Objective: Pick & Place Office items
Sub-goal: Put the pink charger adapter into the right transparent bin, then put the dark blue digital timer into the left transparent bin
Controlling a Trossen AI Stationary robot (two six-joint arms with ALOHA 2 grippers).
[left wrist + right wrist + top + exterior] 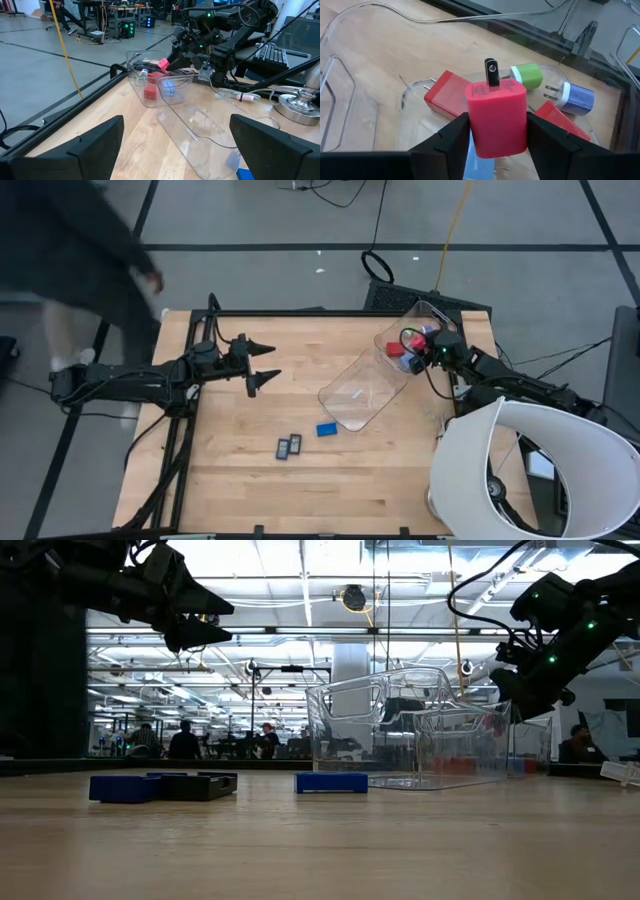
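The office items are small charger-like blocks. A blue one (pixel 327 430) and two dark flat rectangles (pixel 288 446) lie flat on the wood near a clear bin (pixel 365 385). Inside a second clear bin, beyond the empty near one, lie red (pixel 445 95), green (pixel 527 75) and blue (pixel 577 97) blocks, with a light-blue piece (pixel 471 157) beside them. My right gripper (pixel 497 122) hangs over that second bin, shut on a red block (pixel 497 100). My left gripper (pixel 268 364) is open above the table, left of the bins. My right gripper pinches the red block between its two fingers (pixel 452 140), one on each of its side faces (pixel 476 125). The fingers slant down into the second bin. The block is lifted clear of the pieces below, its dark prong (pixel 491 72) pointing away from the wrist.
A large white round object (pixel 530 470) stands at the table's right near corner. A keyboard (pixel 272 52) and cables lie past the right edge. A person (pixel 80 270) stands beyond the far left corner. Bare wood lies between my left gripper and the bins.
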